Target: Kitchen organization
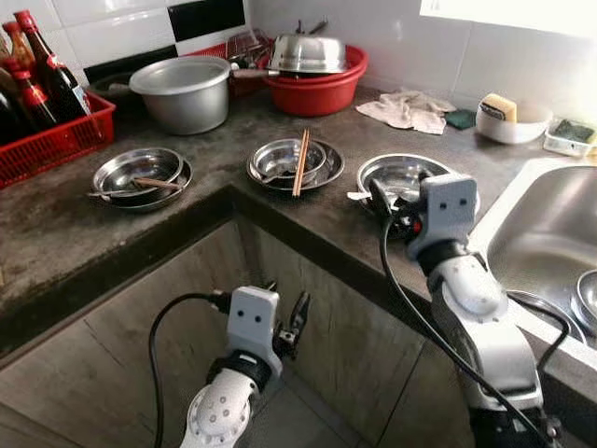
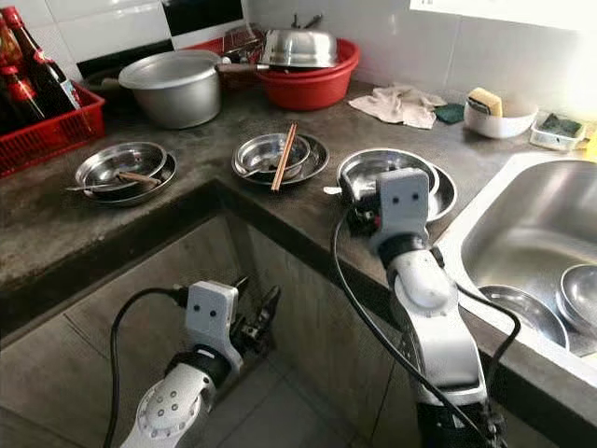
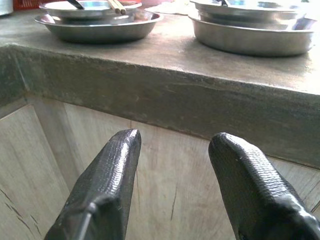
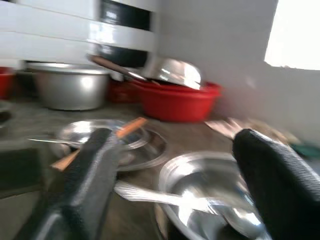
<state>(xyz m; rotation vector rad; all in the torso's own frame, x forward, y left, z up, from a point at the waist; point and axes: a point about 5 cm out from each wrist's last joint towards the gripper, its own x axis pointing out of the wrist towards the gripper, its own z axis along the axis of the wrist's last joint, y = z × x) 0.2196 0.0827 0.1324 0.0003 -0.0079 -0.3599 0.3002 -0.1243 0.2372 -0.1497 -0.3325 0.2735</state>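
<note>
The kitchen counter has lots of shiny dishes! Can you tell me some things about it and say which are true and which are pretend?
1. Chopsticks lie across the middle steel dish. True.
2. The right pincer is shut tight on a spoon. False: its fingers are open above the spoon in the right steel dish.
3. The left pincer is below the counter edge, open and holding nothing. True.
4. The big basin at the back is blue. False: it is red.
5. Bottles stand in a red basket on the robot's left. True.
6. The sink has no dishes in it. False: steel dishes lie in it.
</note>
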